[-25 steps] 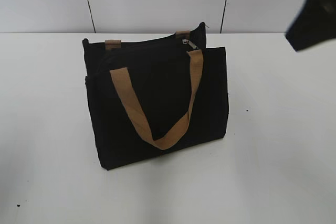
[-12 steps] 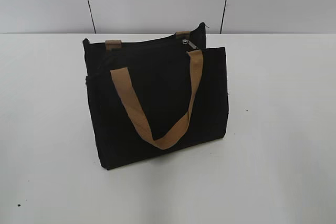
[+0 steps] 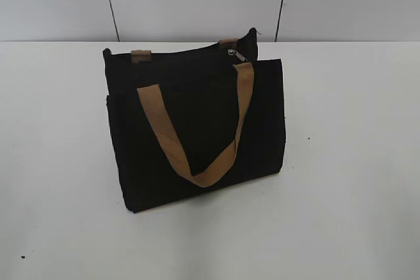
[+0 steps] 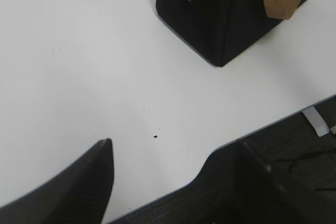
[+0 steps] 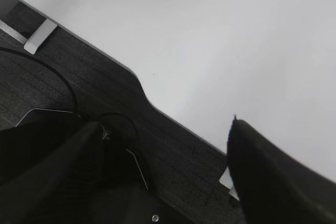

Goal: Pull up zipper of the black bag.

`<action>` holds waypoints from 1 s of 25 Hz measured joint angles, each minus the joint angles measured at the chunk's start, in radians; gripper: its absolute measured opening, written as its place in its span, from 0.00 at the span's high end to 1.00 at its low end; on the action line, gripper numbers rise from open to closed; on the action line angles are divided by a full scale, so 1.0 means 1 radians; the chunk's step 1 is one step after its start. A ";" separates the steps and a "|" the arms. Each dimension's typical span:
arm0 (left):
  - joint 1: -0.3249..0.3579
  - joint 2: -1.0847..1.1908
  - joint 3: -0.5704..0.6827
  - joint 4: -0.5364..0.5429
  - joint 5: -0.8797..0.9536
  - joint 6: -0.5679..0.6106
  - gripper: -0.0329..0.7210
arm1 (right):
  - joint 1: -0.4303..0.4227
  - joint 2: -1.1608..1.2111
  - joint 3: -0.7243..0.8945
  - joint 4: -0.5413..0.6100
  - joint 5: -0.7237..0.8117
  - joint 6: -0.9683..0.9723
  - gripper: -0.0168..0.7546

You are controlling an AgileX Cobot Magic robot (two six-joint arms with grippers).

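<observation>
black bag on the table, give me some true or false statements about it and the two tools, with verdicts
1. The rectangular black fabric bag stands upright on the white table. True.
2. The small silvery metal zipper pull sits near the bag's right top corner in the exterior view. True.
3. The right tool is clamped on the zipper pull. False: its fingers are spread over the table's edge, with the bag not in that view.
4. A tan-brown webbing strap handle hangs down the bag's front. True.
5. The left tool touches the bag. False: it is open and apart from it, near the table edge.
6. Both tools show in the exterior view. False: neither does.
</observation>
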 joint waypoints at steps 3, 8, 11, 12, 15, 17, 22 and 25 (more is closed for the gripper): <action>0.000 0.000 0.004 -0.001 -0.007 0.003 0.24 | 0.000 -0.007 0.009 -0.004 -0.034 0.000 0.26; 0.000 0.000 0.005 -0.002 -0.007 0.003 0.25 | 0.000 -0.010 0.045 -0.005 -0.102 0.000 0.26; 0.000 0.000 0.007 -0.002 -0.008 0.003 0.27 | 0.001 -0.010 0.047 -0.005 -0.110 0.000 0.26; 0.000 0.000 0.007 -0.002 -0.008 0.004 0.29 | 0.001 -0.010 0.047 -0.005 -0.110 0.000 0.26; 0.000 0.000 0.007 -0.002 -0.008 0.004 0.31 | 0.001 -0.010 0.047 -0.005 -0.110 0.000 0.26; 0.000 0.000 0.007 -0.002 -0.008 0.007 0.31 | 0.001 -0.010 0.047 -0.005 -0.111 0.000 0.26; 0.003 0.000 0.007 -0.004 -0.008 0.007 0.34 | -0.001 -0.010 0.047 -0.005 -0.114 0.000 0.26; 0.044 -0.003 0.007 -0.005 -0.009 0.008 0.36 | -0.039 -0.010 0.047 -0.005 -0.114 0.000 0.26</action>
